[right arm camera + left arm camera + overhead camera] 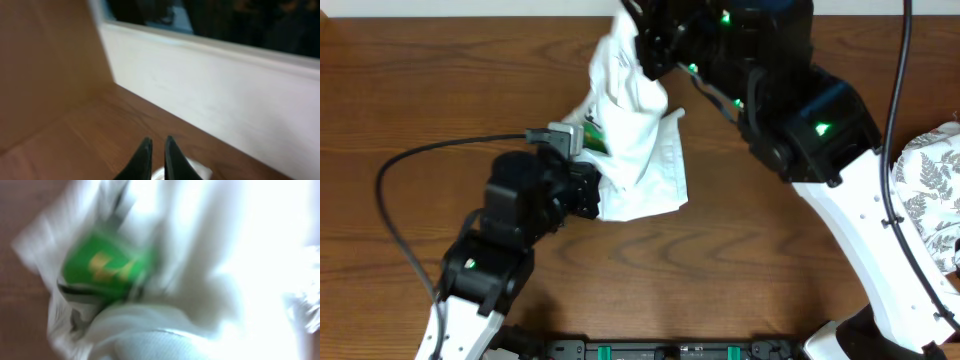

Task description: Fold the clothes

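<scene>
Overhead, the clothes (642, 168) hang crumpled, green graphic (593, 137) peeking out.

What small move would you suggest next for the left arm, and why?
Probably draw the left jaws, shut on the T-shirt edge, slowly outward along the table: the shirt is bunched and rises toward the right arm, so it needs spreading flat.
</scene>
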Available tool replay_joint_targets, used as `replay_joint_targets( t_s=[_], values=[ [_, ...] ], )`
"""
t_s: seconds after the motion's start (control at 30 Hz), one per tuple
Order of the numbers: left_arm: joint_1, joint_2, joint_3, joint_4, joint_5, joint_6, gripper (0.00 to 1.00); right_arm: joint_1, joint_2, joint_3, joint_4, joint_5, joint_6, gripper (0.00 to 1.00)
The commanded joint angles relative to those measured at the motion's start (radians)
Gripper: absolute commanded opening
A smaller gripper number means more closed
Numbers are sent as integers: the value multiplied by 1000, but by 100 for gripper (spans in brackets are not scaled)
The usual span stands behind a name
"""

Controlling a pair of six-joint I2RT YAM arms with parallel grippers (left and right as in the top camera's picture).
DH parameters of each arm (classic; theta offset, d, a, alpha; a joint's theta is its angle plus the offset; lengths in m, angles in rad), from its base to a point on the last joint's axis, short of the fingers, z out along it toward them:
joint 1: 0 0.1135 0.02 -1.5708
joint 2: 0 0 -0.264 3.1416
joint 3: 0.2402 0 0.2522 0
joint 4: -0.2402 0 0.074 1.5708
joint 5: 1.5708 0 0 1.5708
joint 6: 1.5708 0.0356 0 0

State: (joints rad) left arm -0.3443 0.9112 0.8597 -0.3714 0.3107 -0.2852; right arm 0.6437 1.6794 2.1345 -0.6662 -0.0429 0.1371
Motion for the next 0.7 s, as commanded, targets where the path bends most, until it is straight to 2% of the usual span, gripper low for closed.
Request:
replay_joint_targets(
  t_s=[0.0,0.23,0.37,0.53,0.67],
  values=[
    [-4,-51,79,4,-6,-53,6,-42,14,12,-45,63,-23,15],
    [-4,-76,166,49,-8,-84,6,-93,60,12,-227,61,-56,37],
    [-4,-76,187,106,-51,-84,6,-96,104,12,-378,55,-89,40],
    [-4,-76,205,156,-169,-75,6,-95,185,11,-562,-134,-230,41],
    [-4,-76,211,203,-279,-21,6,-93,235,10,-623,-203,-303,45]
  ],
)
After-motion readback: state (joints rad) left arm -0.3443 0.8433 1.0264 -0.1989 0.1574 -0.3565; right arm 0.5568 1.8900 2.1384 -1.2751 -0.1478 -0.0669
